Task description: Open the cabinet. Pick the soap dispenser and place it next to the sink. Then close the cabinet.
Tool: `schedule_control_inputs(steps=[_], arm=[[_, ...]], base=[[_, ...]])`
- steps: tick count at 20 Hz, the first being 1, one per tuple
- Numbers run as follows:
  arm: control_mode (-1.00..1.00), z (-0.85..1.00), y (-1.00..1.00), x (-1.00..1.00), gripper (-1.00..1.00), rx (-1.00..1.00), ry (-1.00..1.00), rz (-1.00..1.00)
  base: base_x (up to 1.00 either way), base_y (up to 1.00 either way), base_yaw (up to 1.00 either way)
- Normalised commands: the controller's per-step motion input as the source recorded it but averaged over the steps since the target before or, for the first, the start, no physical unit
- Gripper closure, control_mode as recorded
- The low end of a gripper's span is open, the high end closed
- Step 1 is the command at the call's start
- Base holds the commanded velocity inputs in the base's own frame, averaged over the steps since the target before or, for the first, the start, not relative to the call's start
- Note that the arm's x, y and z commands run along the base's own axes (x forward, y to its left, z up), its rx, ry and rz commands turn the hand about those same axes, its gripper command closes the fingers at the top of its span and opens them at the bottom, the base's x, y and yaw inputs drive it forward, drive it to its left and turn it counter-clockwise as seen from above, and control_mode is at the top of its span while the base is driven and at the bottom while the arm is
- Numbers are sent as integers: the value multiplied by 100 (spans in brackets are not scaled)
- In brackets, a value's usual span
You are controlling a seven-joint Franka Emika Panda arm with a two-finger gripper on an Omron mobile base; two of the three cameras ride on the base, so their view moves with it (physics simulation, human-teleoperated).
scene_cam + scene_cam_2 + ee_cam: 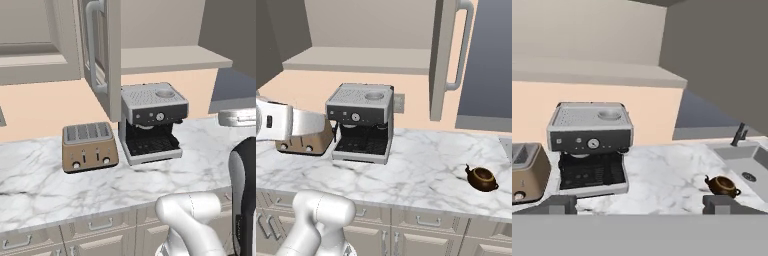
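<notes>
Here the tall greige wall cabinet [102,50] stands open: its two doors with long silver bar handles are swung out toward the room, one seen edge-on above the counter in each base view. Its bare shelf [361,59] shows behind the doors. I cannot find any bottle on it from these angles.

The white marble counter [60,185] carries a copper-brown four-slot toaster [90,146] and, just beside it, a silver and black espresso machine [150,122]. Further along the counter, well apart from the machine, sits a small dark brown round teapot [482,178]. In the hand view this teapot lies between the espresso machine and the grey metal sink [747,167], which is set in the marble with a slender dark faucet [739,134] behind it.

The two-finger gripper [639,204] has its dark finger tips spread wide at the bottom of the hand view, with nothing between them. It looks across the counter toward the espresso machine. The white arm [286,122] crosses in front of the toaster in the right base view.
</notes>
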Motion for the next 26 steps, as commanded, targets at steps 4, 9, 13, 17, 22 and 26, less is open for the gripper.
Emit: schedule_control_inputs(steps=[4, 9, 13, 17, 22, 26], arm=[[-100, 42, 57, -86, -100, 0, -41, 0], [-100, 45, 64, -88, -100, 0, -44, 0], [-100, 57, 75, -43, -100, 0, -41, -1], [-100, 44, 94, -4, -100, -1, -22, -6], [-100, 4, 49, -7, -100, -7, -1, -6], [-100, -32, 41, 54, -100, -14, 0, -13]], base=[[0, 0, 0], [0, 0, 0], [0, 0, 0], [0, 0, 0], [0, 0, 0], [0, 0, 0]])
